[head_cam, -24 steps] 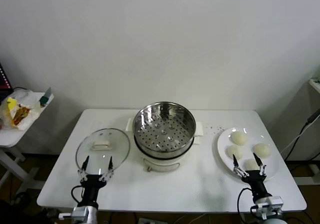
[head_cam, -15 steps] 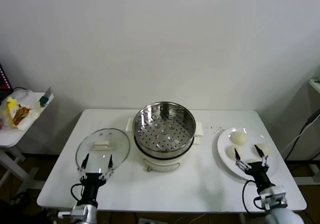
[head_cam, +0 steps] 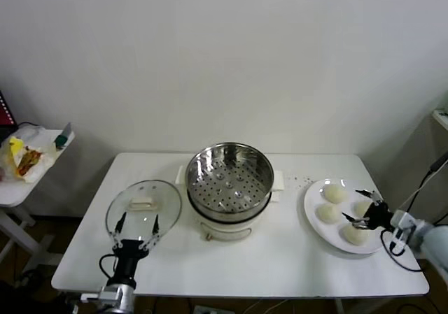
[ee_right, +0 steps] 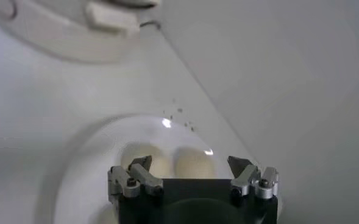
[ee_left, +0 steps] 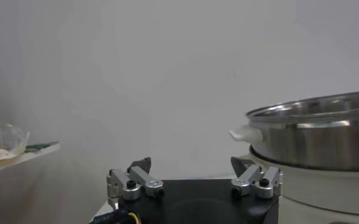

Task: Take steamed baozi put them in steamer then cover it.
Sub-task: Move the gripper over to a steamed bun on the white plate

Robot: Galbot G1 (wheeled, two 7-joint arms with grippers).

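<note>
Your four small round cream-white steamed baozi [head_cam: 336, 194] sit together on a flat white plate [head_cam: 313, 192] near the right edge of the white table [head_cam: 280, 258], two toward the back and two toward the front; in the right wrist view you see two of them [ee_right: 167, 163] side by side just beyond the fingertips. The right gripper [head_cam: 362, 208] hangs over the plate's right side, coming in from the table's right edge, its jaws spread wide with nothing between them, close above the buns; whether a fingertip touches a bun you cannot tell. At the middle of the table stands the round shiny stainless-steel steamer [head_cam: 229, 177] with its perforated bottom bare, on a white electric cooker base [head_cam: 224, 226]. Left of it, near the left edge, the round clear glass cover [head_cam: 143, 209] with its cream-white bar handle lies flat on the table, apart from the steamer. Your left gripper [head_cam: 137, 231] waits at the front edge just in front of the cover, jaws wide apart and holding nothing; from its wrist camera you see the steamer's steel wall [ee_left: 316, 137] off to one side.
</note>
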